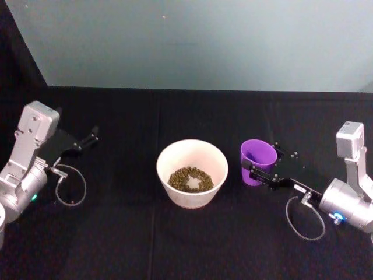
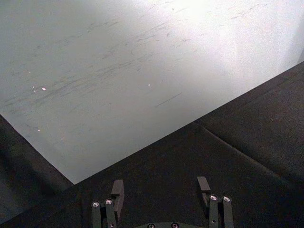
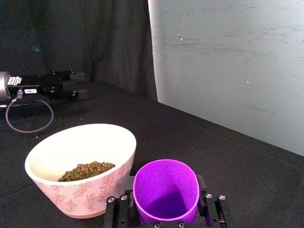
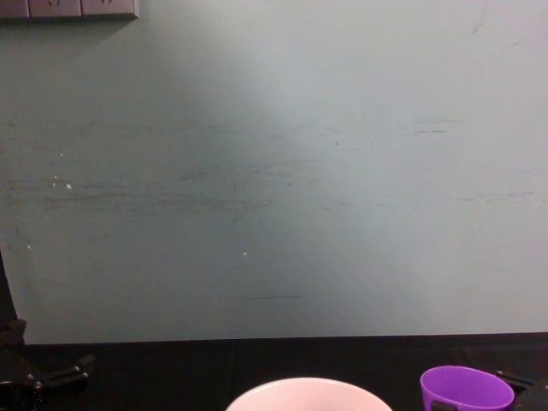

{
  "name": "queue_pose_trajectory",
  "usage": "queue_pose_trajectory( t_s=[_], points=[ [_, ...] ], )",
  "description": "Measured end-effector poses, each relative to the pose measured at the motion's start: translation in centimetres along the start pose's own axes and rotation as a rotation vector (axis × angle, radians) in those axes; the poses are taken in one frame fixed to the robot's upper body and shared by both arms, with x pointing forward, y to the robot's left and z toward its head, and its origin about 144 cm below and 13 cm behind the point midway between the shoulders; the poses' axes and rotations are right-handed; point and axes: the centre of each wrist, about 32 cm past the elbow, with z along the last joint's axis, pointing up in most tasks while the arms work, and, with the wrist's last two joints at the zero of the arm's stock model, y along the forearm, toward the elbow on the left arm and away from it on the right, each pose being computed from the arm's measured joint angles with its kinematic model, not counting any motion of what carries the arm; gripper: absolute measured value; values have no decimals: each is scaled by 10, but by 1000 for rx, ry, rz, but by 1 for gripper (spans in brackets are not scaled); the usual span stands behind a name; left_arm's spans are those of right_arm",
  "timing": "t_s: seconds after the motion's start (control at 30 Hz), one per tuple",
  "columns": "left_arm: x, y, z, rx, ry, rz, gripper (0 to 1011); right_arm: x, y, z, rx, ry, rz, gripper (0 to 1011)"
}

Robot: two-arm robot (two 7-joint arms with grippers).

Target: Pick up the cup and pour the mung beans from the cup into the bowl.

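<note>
Item: one cup [image 1: 257, 161], purple, standing upright on the black table [image 1: 128, 233] at 3 o'clock of the bowl [image 1: 192, 173], just beside it, apparently empty. One bowl, holding mung beans [image 1: 190, 179]. Right gripper [image 3: 166, 209] is bracketing the cup, a finger on each side, seemingly gripping it; the cup's long axis is running vertical between them. Left gripper [image 2: 163, 190] is sitting parked at 9 o'clock, well apart, fingers spread wide, holding nothing

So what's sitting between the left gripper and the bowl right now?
Nothing: in the head view, bare black tablecloth separates the left gripper from the bowl.
</note>
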Motion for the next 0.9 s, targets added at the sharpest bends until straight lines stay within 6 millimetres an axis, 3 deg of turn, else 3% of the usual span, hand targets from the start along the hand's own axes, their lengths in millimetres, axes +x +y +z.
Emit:
queue_pose_trajectory(
  t_s=[0.57,0.9],
  points=[
    [0,0,0,0,0,0,1000,1,0,-1,3,18,-2,735],
    [0,0,0,0,0,0,1000,1,0,-1,2,16,-1,972]
  ],
)
